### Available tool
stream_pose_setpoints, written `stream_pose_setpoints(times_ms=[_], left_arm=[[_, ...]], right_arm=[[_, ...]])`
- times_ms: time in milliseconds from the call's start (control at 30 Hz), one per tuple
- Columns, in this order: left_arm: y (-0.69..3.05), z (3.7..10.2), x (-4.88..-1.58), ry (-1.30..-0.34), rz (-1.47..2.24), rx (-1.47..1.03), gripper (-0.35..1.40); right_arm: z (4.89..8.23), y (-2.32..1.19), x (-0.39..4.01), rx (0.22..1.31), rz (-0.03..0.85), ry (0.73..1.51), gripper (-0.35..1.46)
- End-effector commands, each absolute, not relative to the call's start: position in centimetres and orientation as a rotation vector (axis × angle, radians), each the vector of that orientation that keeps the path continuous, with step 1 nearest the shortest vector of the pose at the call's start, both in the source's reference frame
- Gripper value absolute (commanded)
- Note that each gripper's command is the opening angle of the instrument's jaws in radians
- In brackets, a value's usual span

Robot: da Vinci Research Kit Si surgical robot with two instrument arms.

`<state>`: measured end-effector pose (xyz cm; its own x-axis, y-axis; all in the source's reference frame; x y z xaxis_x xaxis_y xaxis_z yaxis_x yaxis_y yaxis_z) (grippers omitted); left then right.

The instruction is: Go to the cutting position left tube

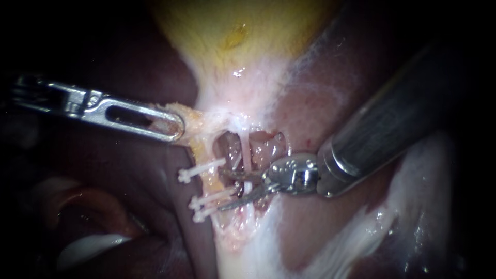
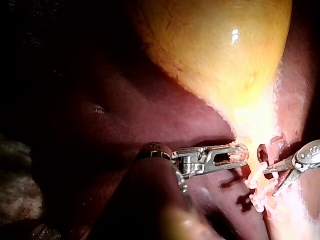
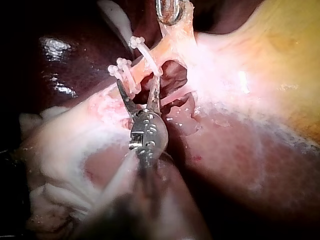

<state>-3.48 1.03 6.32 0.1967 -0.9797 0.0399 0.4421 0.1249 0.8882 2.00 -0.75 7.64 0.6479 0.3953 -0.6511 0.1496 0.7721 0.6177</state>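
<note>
A: Where's the left tube?

B: The left tube (image 1: 200, 152) is seen near the middle. It's yellow and is crossed by three white clips. One top clip (image 1: 201, 169) is set higher, and the lower two clips (image 1: 212, 199) are set toward 6 o'clock.

A: And the tools?

B: A yellow flap (image 1: 181, 109) at the tube's top end is pinched tight by the left instrument (image 1: 175, 124) and held out toward 9 o'clock. The blades of the right instrument (image 1: 227, 191) are spread wide, w/ nothing held. They're pointed toward 9 o'clock, w/ the tips about at the tube's edge.

A: What could go wrong?

B: Prob. three things. The thin right tube (image 1: 246, 150) is crossed by the open blades, so it could be snipped if they're shut here. The lower blade is laid right by the lower two clips, so a clip could be hit or knocked off. That's likely unless the gap btw. the top clip and the pair is aimed for. Also, the flap could be torn if it's tugged too hard.
</note>
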Motion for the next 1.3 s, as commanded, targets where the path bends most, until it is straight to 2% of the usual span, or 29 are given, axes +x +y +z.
stream_pose_setpoints(times_ms=[33, 267, 400, 600, 1067, 1300], left_arm=[[1.03, 6.32, -3.48, -0.774, -1.203, 0.884, -0.35], [1.03, 6.32, -3.48, -0.774, -1.203, 0.884, -0.35], [1.03, 6.33, -3.48, -0.774, -1.203, 0.884, -0.35], [1.03, 6.33, -3.48, -0.774, -1.203, 0.884, -0.35], [1.04, 6.33, -3.49, -0.774, -1.203, 0.884, -0.35], [1.04, 6.33, -3.49, -0.774, -1.203, 0.884, -0.35]], right_arm=[[7.64, -0.75, 2.03, 0.698, 0.153, 0.874, 1.33], [7.6, -0.76, 2.14, 0.777, 0.175, 0.925, 1.33], [7.59, -0.77, 2.24, 0.825, 0.174, 0.939, 1.26], [7.62, -0.75, 2.44, 0.848, 0.167, 0.95, 1.26], [7.8, -0.8, 2.76, 0.907, 0.239, 1.004, 1.26], [7.82, -0.78, 2.84, 0.904, 0.261, 1.031, 1.26]])
